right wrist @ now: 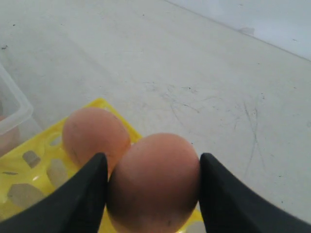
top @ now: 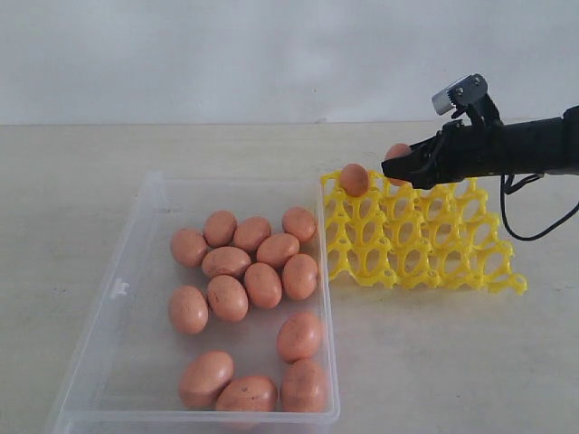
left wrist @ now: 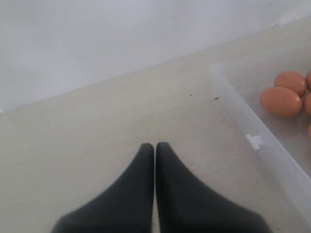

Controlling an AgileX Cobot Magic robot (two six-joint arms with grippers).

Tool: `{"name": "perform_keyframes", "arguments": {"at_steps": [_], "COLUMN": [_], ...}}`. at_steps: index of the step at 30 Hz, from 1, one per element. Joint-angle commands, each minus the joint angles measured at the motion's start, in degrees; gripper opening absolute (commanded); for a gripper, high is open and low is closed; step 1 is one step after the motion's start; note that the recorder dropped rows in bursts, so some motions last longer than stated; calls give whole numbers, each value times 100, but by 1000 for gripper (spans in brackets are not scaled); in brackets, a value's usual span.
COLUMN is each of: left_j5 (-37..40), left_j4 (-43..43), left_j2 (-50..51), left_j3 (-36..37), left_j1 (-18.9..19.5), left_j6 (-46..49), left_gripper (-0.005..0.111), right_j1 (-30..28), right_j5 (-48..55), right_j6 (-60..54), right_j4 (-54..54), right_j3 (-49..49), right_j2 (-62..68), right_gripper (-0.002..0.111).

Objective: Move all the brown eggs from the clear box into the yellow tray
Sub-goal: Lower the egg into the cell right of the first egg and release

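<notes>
We see the right claw (top: 391, 168) closed on a brown egg (right wrist: 153, 187), one black finger (right wrist: 77, 204) pressed to each flank and the jaws spread only as wide as the shell. The egg's long axis seems to stand near upright, across the fingers, with a rounded end pointing up above them. The other end is cut off from sight, so we cannot tell which end is the narrow one. Directly under the claw lies the yellow tray (top: 395, 277), and the held egg hangs over the row of cups at its edge; whether it touches a cup we cannot tell. Just beyond the fingertips, close beside the held shell, a second egg (top: 354, 179) sits in the tray's corner cup, roughly upright with its long axis near vertical. Farther out past the tips and lower, the clear box (top: 145, 353) rests on the table (top: 452, 362) just beside the tray. Fourteen brown eggs (top: 262, 285) lie in it on their sides, long axes pointing every which way, most of them bunched together. One of those farthest from the claw shows dark speckles. The left claw (left wrist: 155, 150) is over the table with its jaws pressed flat together on nothing, and the box's latch tab (left wrist: 253, 141) sits off to one side of its tips.
</notes>
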Motion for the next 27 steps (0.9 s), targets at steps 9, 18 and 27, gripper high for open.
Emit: {"name": "perform_keyframes", "arguments": {"at_steps": [9,18,27], "left_j5": [-9,-9,-9], "left_j4": [12,12,12], "left_j2": [-3,-3,-3], "left_j3": [17,17,17], "left_j1": [-11,-11,-11], "left_j6": [19,19,19], "left_gripper": [1,1,1], "right_j1": [5,5,5], "right_j5": [195,208,256], "right_j6": [-47,-47,-47], "right_j4": [256,226,118], "right_j3": [-98,-98,-98], "right_j2": [88,111,111], "right_gripper": [40,40,47]}}
